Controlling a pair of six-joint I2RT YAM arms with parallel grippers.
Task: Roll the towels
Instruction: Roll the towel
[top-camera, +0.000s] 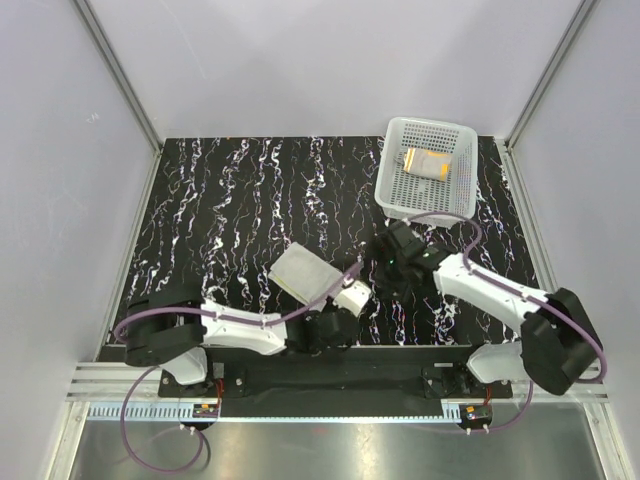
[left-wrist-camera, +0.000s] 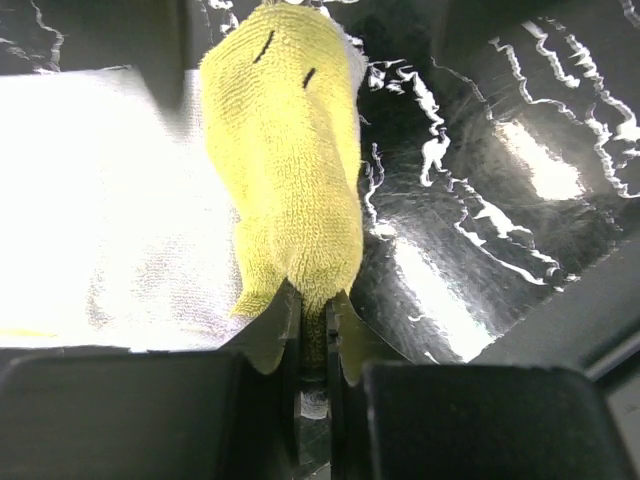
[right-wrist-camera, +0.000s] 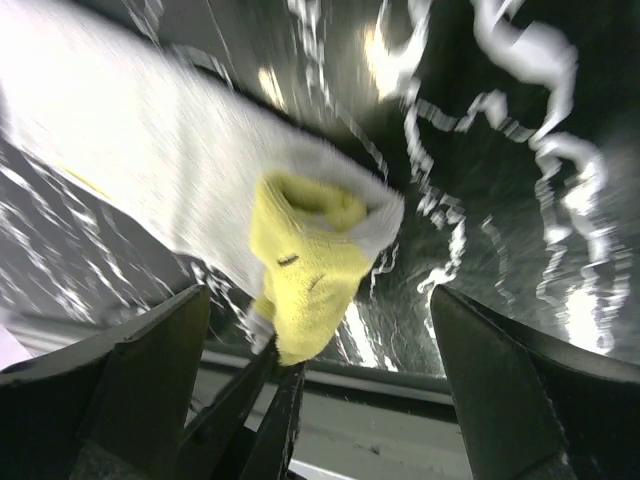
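The yellow towel (top-camera: 303, 270) lies on the black marbled table with its grey-white reverse up, one corner lifted and folded over. My left gripper (top-camera: 342, 292) is shut on that yellow corner (left-wrist-camera: 290, 150), pinched between the jaws (left-wrist-camera: 313, 300). My right gripper (top-camera: 388, 262) is open just right of the towel. In the right wrist view its fingers (right-wrist-camera: 120, 380) spread wide around the held yellow corner (right-wrist-camera: 310, 260) without touching it. The orange towel (top-camera: 427, 162) lies as a small bundle inside the basket.
The white perforated basket (top-camera: 395, 195) stands at the back right of the table. Grey walls close in on the left, back and right. The arm bases and a metal rail (top-camera: 330, 390) run along the near edge.
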